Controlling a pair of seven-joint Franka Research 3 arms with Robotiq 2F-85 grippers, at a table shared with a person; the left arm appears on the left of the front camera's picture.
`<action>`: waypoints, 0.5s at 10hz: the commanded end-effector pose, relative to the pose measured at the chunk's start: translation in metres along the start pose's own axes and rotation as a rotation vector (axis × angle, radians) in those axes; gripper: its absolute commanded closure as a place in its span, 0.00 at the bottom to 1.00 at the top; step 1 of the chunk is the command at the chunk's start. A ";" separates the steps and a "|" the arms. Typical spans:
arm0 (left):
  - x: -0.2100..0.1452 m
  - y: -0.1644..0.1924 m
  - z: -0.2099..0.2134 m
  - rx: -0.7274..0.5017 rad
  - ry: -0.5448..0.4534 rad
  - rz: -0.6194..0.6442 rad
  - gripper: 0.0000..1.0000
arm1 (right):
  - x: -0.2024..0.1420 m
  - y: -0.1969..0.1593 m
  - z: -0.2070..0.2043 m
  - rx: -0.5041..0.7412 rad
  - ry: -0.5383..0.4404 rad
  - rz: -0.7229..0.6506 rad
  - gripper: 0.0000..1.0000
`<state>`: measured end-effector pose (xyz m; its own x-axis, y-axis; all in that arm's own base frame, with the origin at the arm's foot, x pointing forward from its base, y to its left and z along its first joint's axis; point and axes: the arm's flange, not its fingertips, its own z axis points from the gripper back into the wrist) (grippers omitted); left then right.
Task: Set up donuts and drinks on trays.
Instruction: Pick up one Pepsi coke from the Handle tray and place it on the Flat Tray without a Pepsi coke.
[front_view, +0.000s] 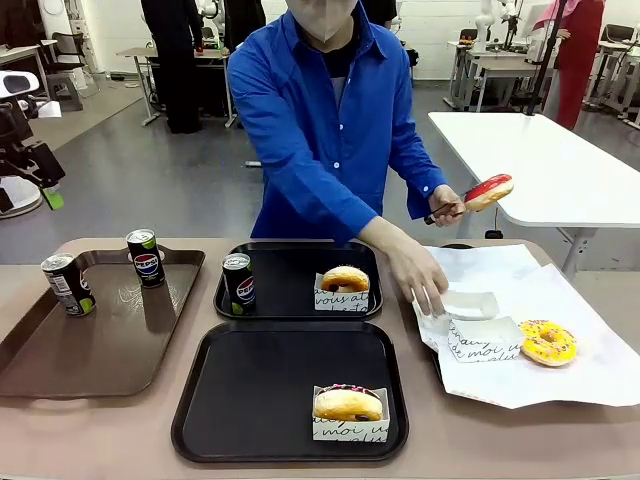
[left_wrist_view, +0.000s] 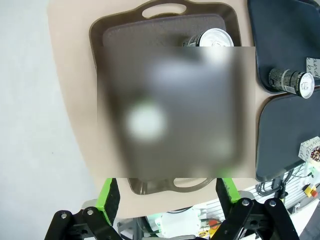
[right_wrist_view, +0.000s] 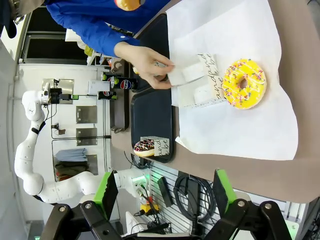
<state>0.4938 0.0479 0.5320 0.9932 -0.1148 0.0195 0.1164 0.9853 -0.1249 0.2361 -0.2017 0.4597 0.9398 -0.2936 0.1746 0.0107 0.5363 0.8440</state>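
Two cans (front_view: 147, 257) stand on a brown tray (front_view: 110, 340) at the left of the table (front_view: 100, 430), one at its far edge and one at its left rim. In the middle are two black trays, one behind the other. The far tray (front_view: 295, 305) holds a third can (front_view: 238, 283) on its left and a glazed donut (front_view: 344, 278) in a paper sleeve on its right. The near tray (front_view: 260, 400) has a sleeved donut (front_view: 347, 404) in its near right corner. On the right a white paper sheet (front_view: 560, 290) carries a yellow donut (front_view: 547, 342), with empty sleeves (front_view: 480, 338) just left of it. The person in the blue shirt stands at the far side, one hand (front_view: 447, 203) holding tongs (front_view: 440, 213) that lift a red donut (front_view: 488, 190) above the right of the table, the other hand (front_view: 420, 280) down on the sleeves. The left gripper (left_wrist_view: 167, 182) hangs above the brown tray, fingers spread wide with nothing between them. The right gripper (right_wrist_view: 165, 174) sits back from the table's near edge on the right, by the paper sheet, its fingers also apart and empty
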 end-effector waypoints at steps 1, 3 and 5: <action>-0.001 -0.004 -0.025 0.047 -0.085 -0.054 0.00 | -0.002 -0.001 -0.002 0.000 0.003 0.000 0.00; -0.017 0.001 -0.039 0.018 -0.177 -0.063 0.00 | -0.002 -0.001 -0.002 0.000 0.003 0.000 0.00; -0.027 0.011 -0.052 0.045 -0.215 -0.056 0.00 | -0.002 -0.001 -0.002 0.000 0.003 0.000 0.00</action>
<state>0.4823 0.0495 0.4860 0.9697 -0.1331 0.2047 0.1503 0.9861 -0.0710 0.2361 -0.2017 0.4597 0.9398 -0.2936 0.1746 0.0107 0.5363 0.8440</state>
